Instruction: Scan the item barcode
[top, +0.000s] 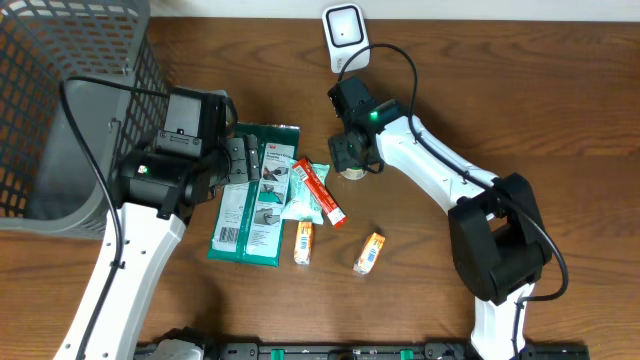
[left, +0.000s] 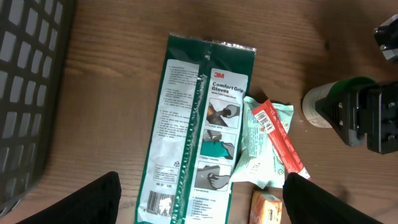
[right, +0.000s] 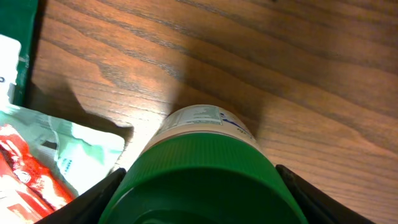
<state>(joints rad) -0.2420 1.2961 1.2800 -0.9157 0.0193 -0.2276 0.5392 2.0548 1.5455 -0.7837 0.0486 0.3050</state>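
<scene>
A white bottle with a green cap stands on the wooden table, and my right gripper is closing on that cap, one dark finger on each side. From overhead the right gripper covers the bottle, just below the white scanner at the table's back edge. My left gripper hangs open over the upper end of a green 3M gloves packet, whose barcode faces up. The left gripper holds nothing.
A mint pouch with a red stick pack on it lies beside the gloves packet. Two small orange boxes lie nearer the front. A grey basket fills the left side.
</scene>
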